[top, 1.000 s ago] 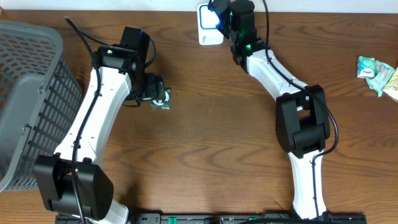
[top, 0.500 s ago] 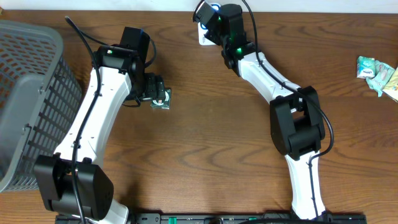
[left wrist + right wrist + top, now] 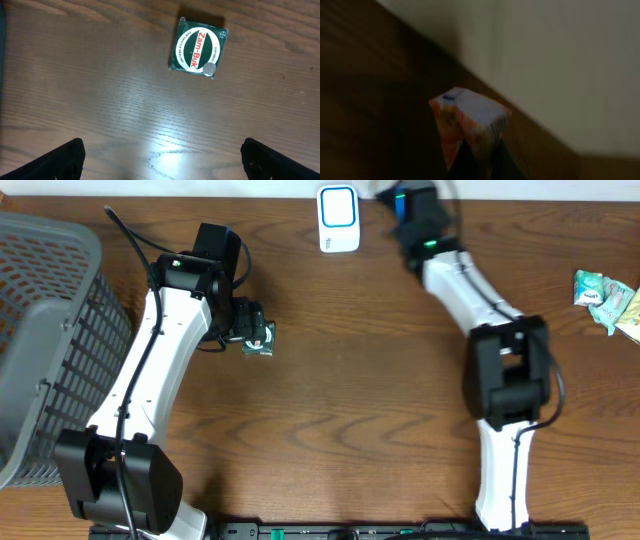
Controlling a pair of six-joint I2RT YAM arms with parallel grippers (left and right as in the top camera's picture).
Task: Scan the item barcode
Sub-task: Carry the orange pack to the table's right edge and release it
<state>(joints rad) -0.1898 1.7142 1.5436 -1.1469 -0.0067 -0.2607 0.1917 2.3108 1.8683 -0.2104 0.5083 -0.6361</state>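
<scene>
The right end effector (image 3: pixel 476 159), clenched on a small orange carton (image 3: pixel 468 119), needed to turn its barcode squarely toward the scanner (image 3: pixel 338 218); the left end effector (image 3: pixel 162 160) hung released.

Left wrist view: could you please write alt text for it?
A green Zam-Buk box lies label up on the brown wooden table, near the frame's top. The left hand is wide open, its dark fingertips at the bottom corners, clear of the box.
</scene>
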